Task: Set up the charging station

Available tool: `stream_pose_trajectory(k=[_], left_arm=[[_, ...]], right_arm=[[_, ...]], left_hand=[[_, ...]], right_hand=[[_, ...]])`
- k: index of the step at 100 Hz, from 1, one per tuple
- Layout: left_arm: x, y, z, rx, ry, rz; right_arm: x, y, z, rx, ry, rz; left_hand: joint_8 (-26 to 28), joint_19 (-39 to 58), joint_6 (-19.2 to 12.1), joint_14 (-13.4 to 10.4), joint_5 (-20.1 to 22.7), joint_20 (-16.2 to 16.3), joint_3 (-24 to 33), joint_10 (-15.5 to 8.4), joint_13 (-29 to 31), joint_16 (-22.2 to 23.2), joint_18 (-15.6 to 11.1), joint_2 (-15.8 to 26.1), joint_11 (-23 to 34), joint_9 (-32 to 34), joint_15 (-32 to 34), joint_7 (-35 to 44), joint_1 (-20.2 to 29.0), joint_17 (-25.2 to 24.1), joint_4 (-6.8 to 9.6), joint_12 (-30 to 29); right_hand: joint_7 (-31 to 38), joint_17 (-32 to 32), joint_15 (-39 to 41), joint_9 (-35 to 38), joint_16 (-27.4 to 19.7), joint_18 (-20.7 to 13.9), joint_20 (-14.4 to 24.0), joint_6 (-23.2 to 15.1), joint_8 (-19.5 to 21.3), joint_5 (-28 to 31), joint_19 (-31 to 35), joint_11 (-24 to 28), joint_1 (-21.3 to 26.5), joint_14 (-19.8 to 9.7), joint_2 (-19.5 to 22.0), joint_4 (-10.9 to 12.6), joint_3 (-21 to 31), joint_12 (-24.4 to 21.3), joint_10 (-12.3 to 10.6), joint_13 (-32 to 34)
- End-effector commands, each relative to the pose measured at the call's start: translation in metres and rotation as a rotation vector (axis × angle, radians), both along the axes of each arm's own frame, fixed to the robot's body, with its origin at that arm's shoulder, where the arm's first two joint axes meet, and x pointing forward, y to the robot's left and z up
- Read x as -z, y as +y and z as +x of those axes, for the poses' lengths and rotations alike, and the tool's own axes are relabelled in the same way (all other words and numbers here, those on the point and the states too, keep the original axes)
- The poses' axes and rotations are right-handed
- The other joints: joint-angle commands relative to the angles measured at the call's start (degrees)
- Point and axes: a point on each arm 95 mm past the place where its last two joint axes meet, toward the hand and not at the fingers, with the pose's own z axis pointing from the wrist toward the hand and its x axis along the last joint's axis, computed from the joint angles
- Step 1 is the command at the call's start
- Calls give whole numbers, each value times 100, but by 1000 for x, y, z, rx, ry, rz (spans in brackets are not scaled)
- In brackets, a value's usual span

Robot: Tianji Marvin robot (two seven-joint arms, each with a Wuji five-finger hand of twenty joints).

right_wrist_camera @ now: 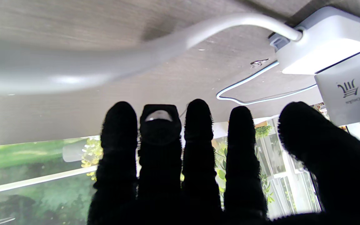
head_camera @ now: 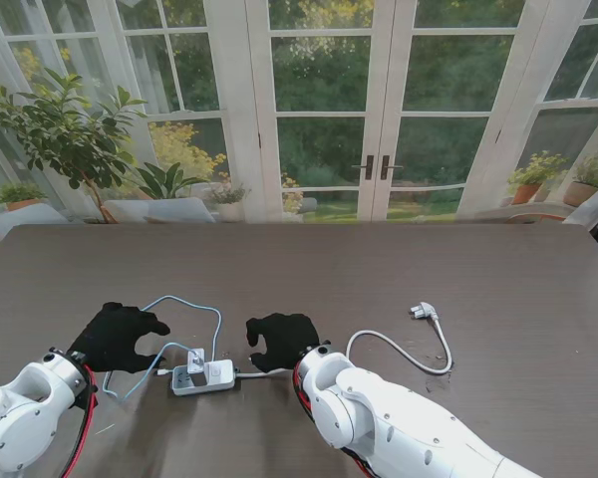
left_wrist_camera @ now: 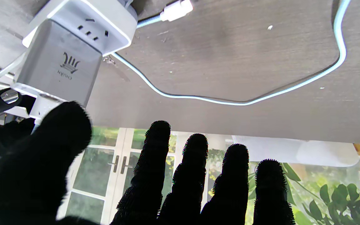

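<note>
Dark wood table (head_camera: 379, 269): the white power strip (head_camera: 204, 377), charger block (head_camera: 195, 359) plugged in, lies between both spread, empty hands, long axis left-right. Left hand (head_camera: 120, 337) and right hand (head_camera: 282, 339) sit about equally near.

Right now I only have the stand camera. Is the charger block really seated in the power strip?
Observer: The left wrist view shows the charger block standing upright with its base flush on the power strip.
Operator: Is any socket free?
Observer: Yes, a set of open slots shows on the strip right beside the block.
Operator: Is anything hidden under the palms?
Observer: Yes, parts of the cables. The wrist views show the left hand and the right hand with fingers spread, holding nothing.
</note>
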Motion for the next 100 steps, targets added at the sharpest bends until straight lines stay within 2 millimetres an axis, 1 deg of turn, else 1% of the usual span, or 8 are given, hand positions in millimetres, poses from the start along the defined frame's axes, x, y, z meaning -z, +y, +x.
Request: stream_pose_trajectory(k=[1, 19, 23, 34, 45, 62, 84, 100], left_arm=[[-5, -1, 1, 5, -7, -6], [-11, -2, 4, -11, -25, -61], [-12, -2, 5, -18, -26, -72], [-11, -5, 8, -44, -25, -138], [-10, -9, 12, -60, -30, -197], [-10, -15, 17, -69, -45, -250], [-10, -24, 23, -74, -67, -324], [-7, -30, 27, -80, -82, -362]], right_arm=[[-1, 1, -2, -2, 8, -3], [-4, -3, 0, 11, 5, 4], [-5, -4, 1, 17, 3, 7], [-9, -7, 3, 41, -8, 24], [-17, -12, 5, 67, -21, 47], [-28, -25, 9, 118, -23, 102], [-41, -46, 14, 184, 14, 221], [-48, -66, 15, 228, 53, 301]], left_hand=[[-30, -146, 12, 17, -138, -50, 104, 46, -169, -77, 84, 32, -55, -174, -58, -84, -523, -61, -208, -78], [-28, -181, -54, 32, -125, -38, 444, 65, -209, -86, 95, 443, -74, -193, -95, -84, -1433, -68, -330, -89], [-33, -188, -62, 39, -158, -21, -152, 58, -232, -94, 95, 954, -86, -206, -121, -101, -1248, -68, -247, -103], [-50, -416, -60, 36, -194, -40, -1308, 87, -350, -148, 61, 1640, -143, -295, -218, -130, -593, -119, -10, -178], [-96, -602, -30, 20, -253, -42, -2008, 96, -440, -205, 30, 2031, -194, -396, -313, -190, -70, -143, 153, -260], [-171, -908, 23, -25, -358, -122, -2205, 72, -519, -297, 19, 2044, -246, -506, -460, -272, 180, -124, 208, -350], [-235, -1464, 118, -100, -493, -220, -2289, 51, -617, -387, -60, 1868, -252, -590, -574, -328, 453, -15, 253, -406], [-260, -1915, 196, -130, -563, -214, -2228, 38, -679, -427, -64, 1707, -254, -629, -622, -358, 559, 123, 252, -425]], right_hand=[[-3056, -16, -89, -134, -4414, 77, 33, -12, 76, -91, -82, -122, -172, 71, 115, 110, -126, -90, 75, -72], [-3067, -114, -970, -251, -4783, 109, -17, -49, 66, -118, -241, -744, -283, 191, 285, 85, -402, -707, 142, -291], [-3069, -166, -1297, -278, -4929, 129, -63, -63, 65, -124, -360, -898, -326, 216, 476, 66, -574, -892, 149, -366], [-3091, -355, -2331, -386, -5411, 159, -315, -147, 56, -160, -849, -1377, -430, 221, 768, 23, -890, -1454, 150, -629], [-3120, -475, -3190, -455, -5853, 159, -565, -194, 43, -242, -1257, -1857, -439, 208, 839, 11, -957, -2022, 140, -811], [-3261, -662, -3959, -587, -6320, 130, -892, -130, -29, -537, -1746, -2289, -407, 162, 685, 6, -862, -2666, 53, -1098], [-3241, -909, -4321, -996, -6587, 56, -1088, 50, -47, -843, -2107, -2239, -277, 151, 315, 36, -418, -2808, 34, -1541], [-3200, -1105, -4466, -1347, -6714, 51, -1176, 109, -49, -937, -2343, -2215, -397, 168, 76, -36, -582, -2845, 68, -1874]])
